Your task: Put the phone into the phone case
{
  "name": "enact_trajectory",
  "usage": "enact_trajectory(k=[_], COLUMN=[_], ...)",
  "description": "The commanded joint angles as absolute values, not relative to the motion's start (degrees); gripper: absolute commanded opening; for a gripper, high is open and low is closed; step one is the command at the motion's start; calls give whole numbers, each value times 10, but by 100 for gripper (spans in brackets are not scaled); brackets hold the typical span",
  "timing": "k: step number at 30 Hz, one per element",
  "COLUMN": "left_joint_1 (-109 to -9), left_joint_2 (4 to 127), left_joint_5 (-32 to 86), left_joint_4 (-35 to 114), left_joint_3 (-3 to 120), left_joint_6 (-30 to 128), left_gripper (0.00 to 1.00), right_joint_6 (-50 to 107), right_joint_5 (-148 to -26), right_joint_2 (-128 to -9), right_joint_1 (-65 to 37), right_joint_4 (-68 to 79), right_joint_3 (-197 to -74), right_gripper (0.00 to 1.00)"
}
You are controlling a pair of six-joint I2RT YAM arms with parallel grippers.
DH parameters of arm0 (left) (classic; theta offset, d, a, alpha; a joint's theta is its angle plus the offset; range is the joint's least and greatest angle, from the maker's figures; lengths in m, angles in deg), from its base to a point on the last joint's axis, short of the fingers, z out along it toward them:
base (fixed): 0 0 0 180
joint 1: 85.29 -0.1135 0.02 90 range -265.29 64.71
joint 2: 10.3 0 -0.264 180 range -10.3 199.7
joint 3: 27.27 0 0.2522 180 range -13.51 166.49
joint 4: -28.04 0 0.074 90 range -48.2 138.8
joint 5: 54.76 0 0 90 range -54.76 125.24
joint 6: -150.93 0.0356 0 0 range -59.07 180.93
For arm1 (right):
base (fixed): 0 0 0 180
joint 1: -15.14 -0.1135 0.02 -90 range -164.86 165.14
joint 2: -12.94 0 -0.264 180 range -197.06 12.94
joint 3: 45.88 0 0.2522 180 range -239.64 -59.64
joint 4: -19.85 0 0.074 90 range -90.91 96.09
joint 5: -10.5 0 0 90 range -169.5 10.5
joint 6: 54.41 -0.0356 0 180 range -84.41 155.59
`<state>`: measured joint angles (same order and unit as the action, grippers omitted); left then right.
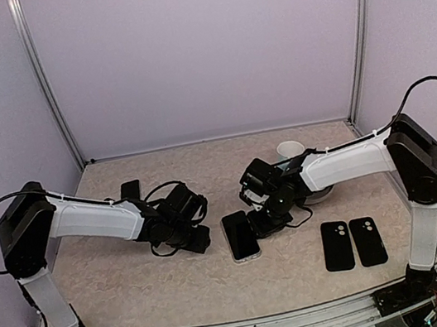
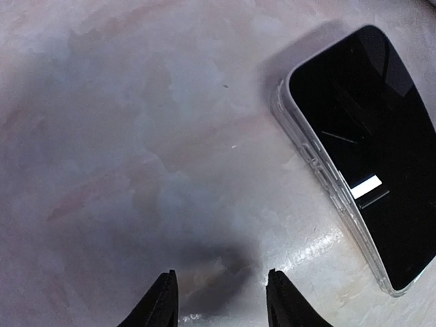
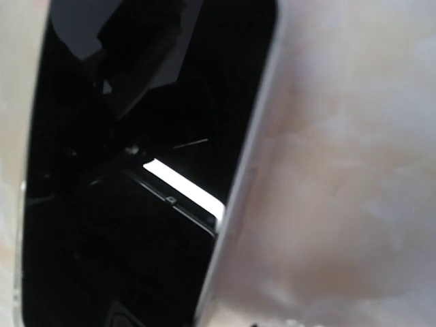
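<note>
While the black phone [image 1: 241,235] lies screen-up in clear case [image 2: 308,151], left hand [image 2: 219,289] apart, right hand [image 1: 265,219] unclear.

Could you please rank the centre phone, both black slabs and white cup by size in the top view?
1. Centre phone, both black slabs: alike, unranked.
2. White cup, partly hidden.

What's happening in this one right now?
The phone lies screen up on the table between the two arms. It appears to sit in a clear case, whose rim shows along its edge. The left hand hangs low over the table beside the phone, with its fingers apart and nothing between them. The right hand is close over the phone's right side, but whether it is open or shut cannot be told.
</note>
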<state>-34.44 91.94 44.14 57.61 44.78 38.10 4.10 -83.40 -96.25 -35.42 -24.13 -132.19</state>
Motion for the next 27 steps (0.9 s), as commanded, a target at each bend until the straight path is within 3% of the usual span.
enact_trajectory(k=[1,9,19,27], left_joint_1=[-338,-327,-324,-341], left_joint_2=[961,1018,1041,1012], left_joint_5=[391,361,316,317], left_joint_4=[567,565,555,559], left_joint_3=[480,509,506,509], left_joint_6=[395,411,428,438], left_gripper=[41,34,28,29], right_joint_6=[57,40,7,26], right_joint_5=[-855,-885,-868,-828], right_joint_2=[-960,-1006,-1047,-976], right_joint_1=[-357,-373,-401,-371], right_joint_4=[-224,-197,-242,-274], right_joint_3=[-1307,-1302,-1305,-1342], right_gripper=[18,0,0,0])
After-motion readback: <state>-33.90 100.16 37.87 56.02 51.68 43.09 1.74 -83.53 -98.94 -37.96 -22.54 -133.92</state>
